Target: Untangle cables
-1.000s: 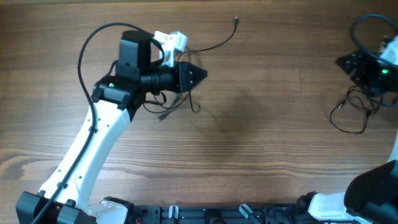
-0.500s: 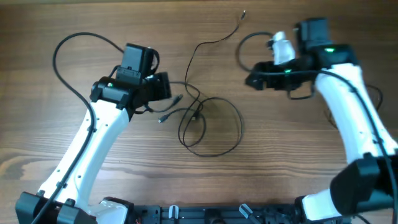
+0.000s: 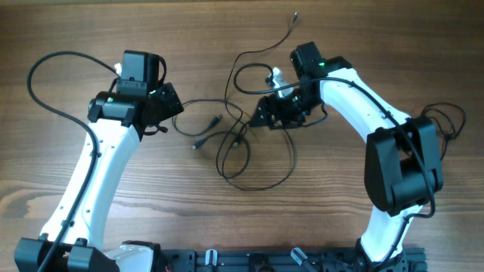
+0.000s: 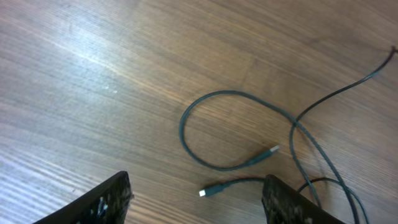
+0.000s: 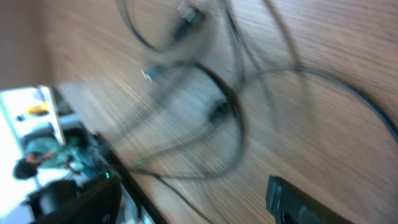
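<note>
**Q:** Where do the cables (image 3: 239,139) lie relative to your two tools?

**A:** They lie on the table (image 3: 340,219) between them. My left gripper (image 3: 172,107) stands to their left, jaws apart with nothing between them. My right gripper (image 3: 261,117) hangs over the knot's upper right edge. It also stands wide, and nothing shows between its fingers, though its wrist view is blurred.

**Q:** Which way does the bundle run?

**A:** Its long axis runs from the free end (image 3: 295,15) at the far side of the table down to the large loop (image 3: 292,155) nearer my base. Two plug ends (image 3: 215,119) stick out sideways toward my left gripper.

**Q:** Which arm is nearer?

**A:** The right one is nearer the crossing strands. The left is nearer the plugs. In the left wrist view, one plug (image 4: 272,149) lies just ahead of its fingertips. I judge the next move to be my right gripper closing on the cable.
</note>
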{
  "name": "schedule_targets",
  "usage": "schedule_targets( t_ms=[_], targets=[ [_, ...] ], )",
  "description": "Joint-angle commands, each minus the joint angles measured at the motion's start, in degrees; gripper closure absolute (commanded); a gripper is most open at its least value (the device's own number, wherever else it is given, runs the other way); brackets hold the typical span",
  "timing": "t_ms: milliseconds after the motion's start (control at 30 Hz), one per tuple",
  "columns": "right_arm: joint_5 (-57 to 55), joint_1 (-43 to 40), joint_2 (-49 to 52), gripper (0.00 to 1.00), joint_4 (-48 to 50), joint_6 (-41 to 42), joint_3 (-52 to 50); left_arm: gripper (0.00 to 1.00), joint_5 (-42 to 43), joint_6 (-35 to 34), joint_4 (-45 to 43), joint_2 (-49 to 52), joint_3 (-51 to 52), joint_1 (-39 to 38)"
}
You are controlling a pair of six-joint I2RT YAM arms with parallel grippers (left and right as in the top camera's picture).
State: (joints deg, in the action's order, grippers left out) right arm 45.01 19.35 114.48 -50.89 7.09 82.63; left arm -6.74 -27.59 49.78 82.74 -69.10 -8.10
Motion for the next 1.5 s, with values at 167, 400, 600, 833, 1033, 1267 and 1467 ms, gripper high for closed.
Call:
schedule_targets(
  t_ms=[167, 400, 600, 833, 1033, 1267, 1467],
  targets=[
    [-6.32, 8.55, 0.39, 0.28, 11.23, 19.67, 0.17, 0.29, -1.66, -1.64, 0.61, 0.11, -0.28, 0.87],
    [-19.39, 11.45, 0.04, 0.96, 17.86, 27.28, 0.50, 0.29, -0.11, -1.64, 0.83, 0.11, -0.28, 0.87],
    [2.25, -4.17, -13.42, 0.96, 19.30, 18.60, 14.27, 0.30, 0.92, -1.64, 0.76, 0.11, -0.28, 0.87],
    [-4.63, -19.26, -28.63, 0.95, 9.81, 14.95, 16.22, 0.30, 4.44, -1.64, -0.26, 0.11, -0.28, 0.87],
    [-29.07, -19.37, -26.91, 0.96, -7.41, 11.96, 14.53, 0.20, 16.35, -1.11, -3.26, 0.87, -0.28, -0.87],
    [-31.26, -19.39, -26.56, 0.96, -8.66, 7.96, 14.53, 0.12, 18.95, 3.85, -6.86, 10.71, -0.28, -12.22],
    [-31.41, -19.61, -26.56, 0.96, -4.00, 8.07, 14.53, 0.13, 18.60, 4.96, -12.79, 20.85, -0.28, -21.79]
  ],
)
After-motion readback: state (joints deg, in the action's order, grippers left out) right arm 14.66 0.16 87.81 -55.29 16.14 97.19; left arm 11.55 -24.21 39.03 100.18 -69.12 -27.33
